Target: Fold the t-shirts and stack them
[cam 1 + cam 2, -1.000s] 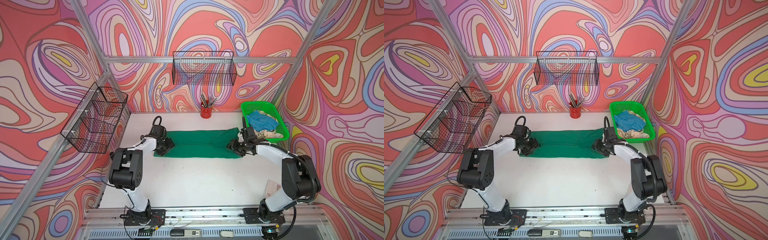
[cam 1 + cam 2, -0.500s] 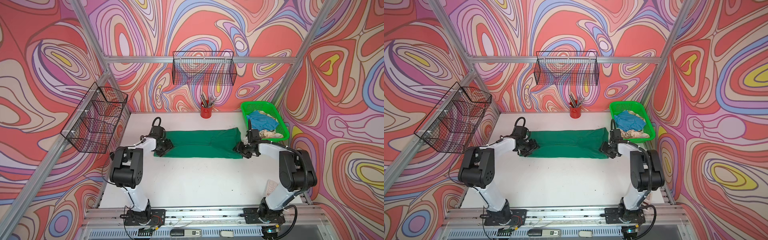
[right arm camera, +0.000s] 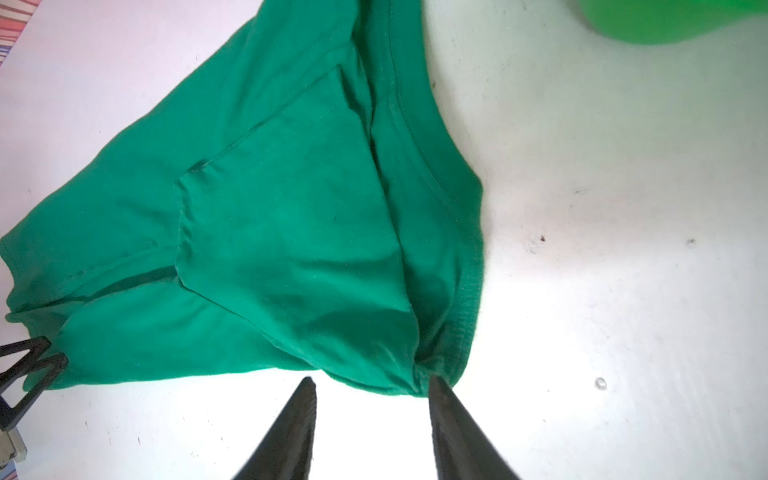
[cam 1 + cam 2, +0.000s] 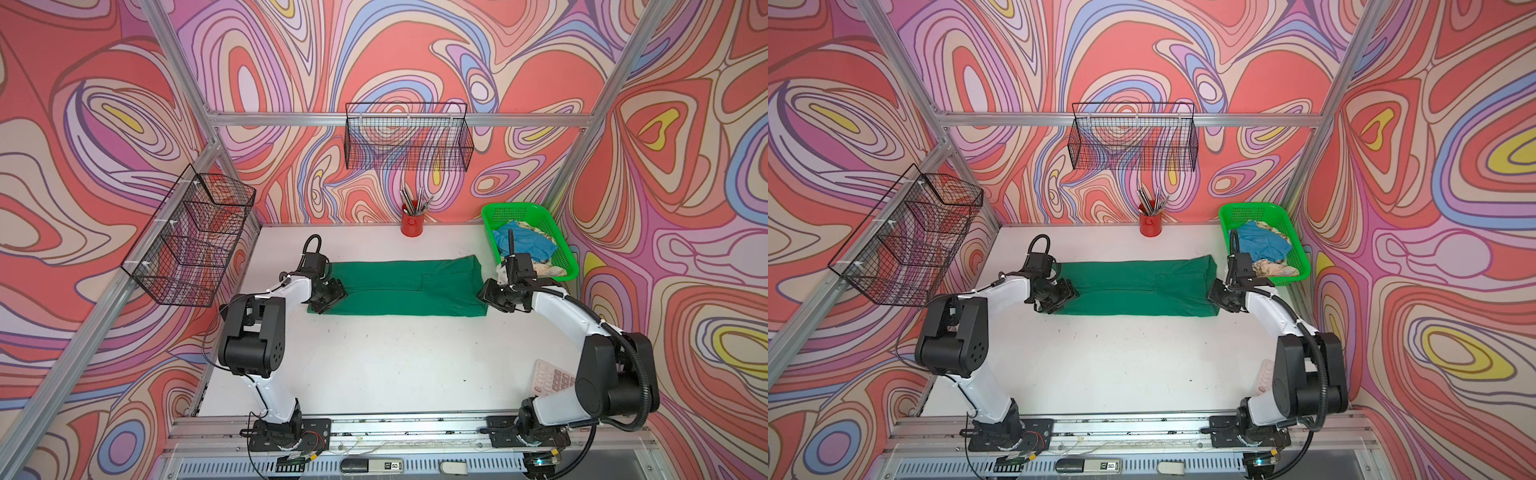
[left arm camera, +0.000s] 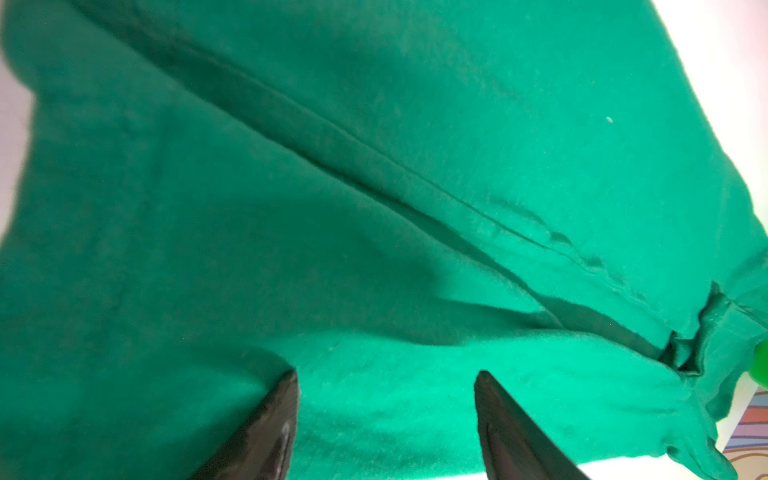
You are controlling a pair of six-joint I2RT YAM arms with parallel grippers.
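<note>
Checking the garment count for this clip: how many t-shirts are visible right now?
3. A dark green tee lies flat on the table; a light blue tee and a cream patterned tee sit bunched in the green basket. More may hide beneath.

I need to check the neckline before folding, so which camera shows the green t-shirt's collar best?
The right wrist view: the ribbed collar of the dark green t-shirt is close and sharp. In both top views the whole shirt shows, its collar too small to make out. The left wrist view shows green cloth, no clear collar.
</note>
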